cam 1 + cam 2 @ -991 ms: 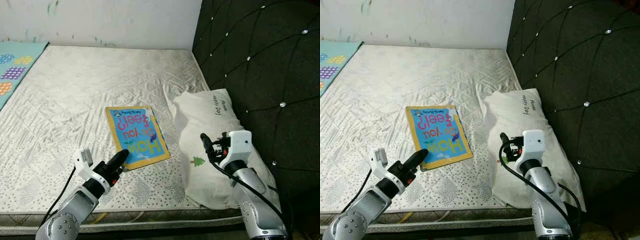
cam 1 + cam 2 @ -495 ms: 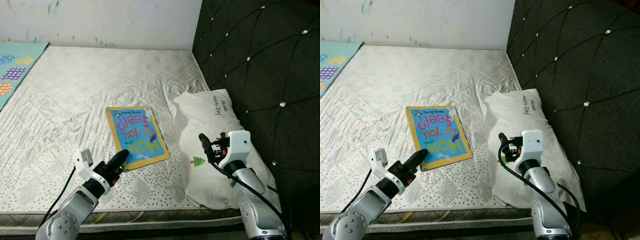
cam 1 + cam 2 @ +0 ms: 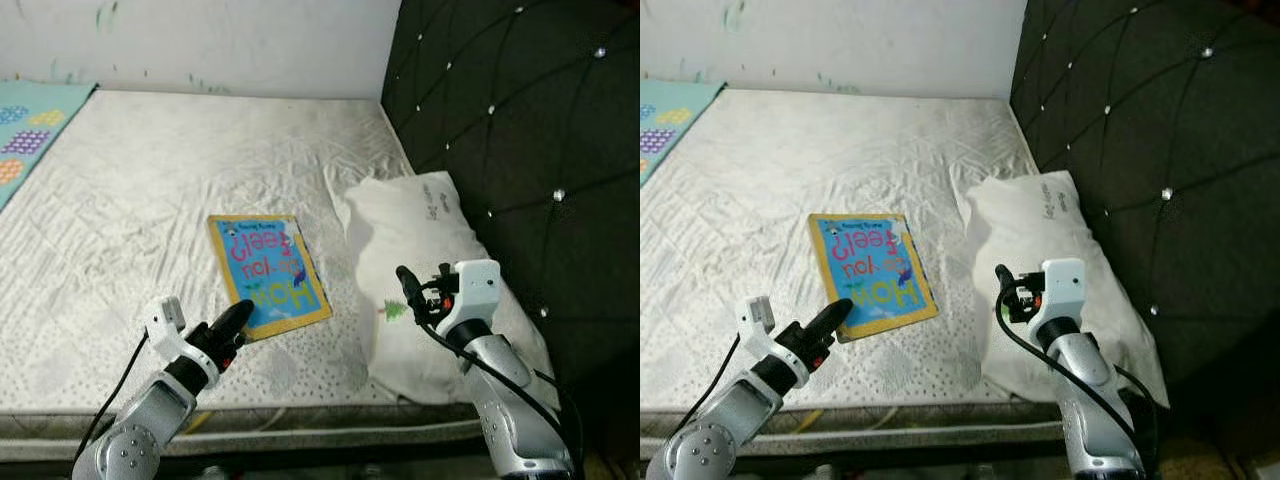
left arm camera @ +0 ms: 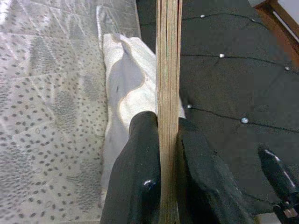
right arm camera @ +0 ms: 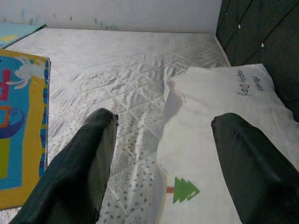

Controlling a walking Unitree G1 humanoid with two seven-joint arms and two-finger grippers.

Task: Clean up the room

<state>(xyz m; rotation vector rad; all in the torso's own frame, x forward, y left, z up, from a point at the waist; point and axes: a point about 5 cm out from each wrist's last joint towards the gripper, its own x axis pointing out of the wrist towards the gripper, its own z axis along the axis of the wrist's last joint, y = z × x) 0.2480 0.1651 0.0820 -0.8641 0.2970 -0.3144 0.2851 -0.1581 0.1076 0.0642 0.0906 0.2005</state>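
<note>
We read "How do you feel?" in big coloured letters on the cover of the picture book (image 3: 266, 276), upside down from where we stand, with a line of small print along its far edge that is too fine to make out. The book has a blue face and a yellow border and is held up in the air above the pale quilted mattress (image 3: 150, 180). Our left gripper (image 3: 235, 318) pinches the book's near corner: in the left wrist view the two black fingers (image 4: 140, 172) press on either side of the book's edge.

To the right lies a white pillow (image 3: 410, 240), against the dark tufted headboard (image 3: 520, 130). It bears handwritten-style words near its far end, which look like "Happy Day", and a small green tree (image 5: 185, 191) printed near its front. Our right gripper (image 3: 405, 290) hovers over the pillow's near-left part, its fingers spread wide and holding nothing.

At the far left a teal play mat (image 3: 30, 130) with coloured dot patches lies beside the mattress. A white wall (image 3: 200, 45) closes the far side.
</note>
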